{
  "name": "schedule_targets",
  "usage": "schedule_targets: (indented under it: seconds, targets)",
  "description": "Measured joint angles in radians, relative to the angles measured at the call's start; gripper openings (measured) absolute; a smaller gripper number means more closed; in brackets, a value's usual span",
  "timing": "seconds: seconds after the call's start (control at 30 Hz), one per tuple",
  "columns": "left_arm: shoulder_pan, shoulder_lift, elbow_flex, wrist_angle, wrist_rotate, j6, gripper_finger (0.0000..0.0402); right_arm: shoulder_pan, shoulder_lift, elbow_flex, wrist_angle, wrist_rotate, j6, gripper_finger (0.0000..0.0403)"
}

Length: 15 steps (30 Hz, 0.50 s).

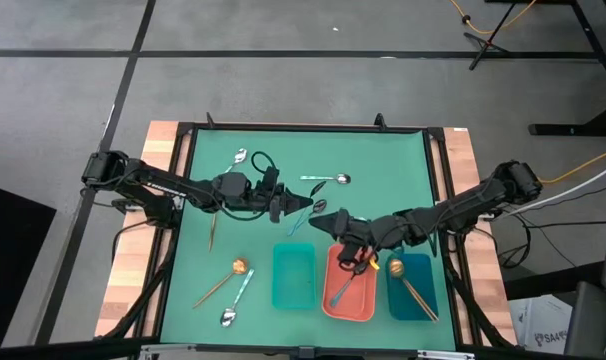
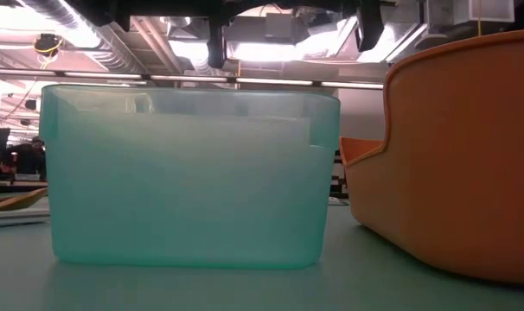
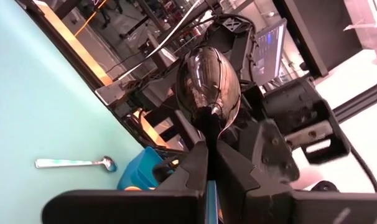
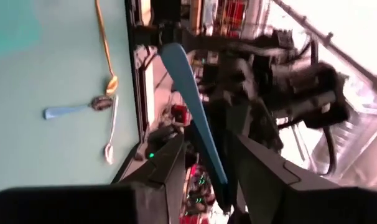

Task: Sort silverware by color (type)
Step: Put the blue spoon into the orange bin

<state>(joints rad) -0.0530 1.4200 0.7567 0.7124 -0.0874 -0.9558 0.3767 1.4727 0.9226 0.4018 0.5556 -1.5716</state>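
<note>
- The left end effector [image 1: 280, 207] hung over the middle of the green tabletop [image 1: 208, 190], clenched on a dark-bowled spoon [image 3: 208, 87]. In its wrist view the neck sat pinched between the fingers, with the bowl sticking straight out past the tips.
- The right end effector [image 1: 355, 255] sat over the far end of the coral tray [image 1: 368, 310], fingers spread. A blue spoon handle [image 4: 195, 118] stood between them, and I judged it loose rather than gripped.
- A blue-handled spoon [image 1: 343, 287] lay in the coral tray, roughly along its length, so I took coral as the place for the dark-bowled kind.
- What the coming move turned on: the coral tray lay to the right of the left end effector and toward the near edge, just past the teal tray [image 1: 293, 290], with its long axis running far to near.
- The right arm was the nearer to that tray and stood right over it. I judged it was there to take the spoon from the left.
- A gold-bowled spoon [image 1: 408, 280] lay in the dark blue tray [image 1: 430, 305].
- Loose spoons lay on the tabletop: a silver one with a teal handle [image 1: 328, 180] at the far side, and a gold-bowled one [image 1: 233, 273] to the left.
</note>
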Motion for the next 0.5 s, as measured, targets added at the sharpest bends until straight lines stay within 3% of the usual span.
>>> schedule_targets:
  seconds: [0.5]
  targets:
    - [0.0, 0.0, 0.0, 0.054, -0.019, -0.076, 0.0012, -0.036, -0.001, 0.0, 0.087, -0.041, -0.131, 0.0133]
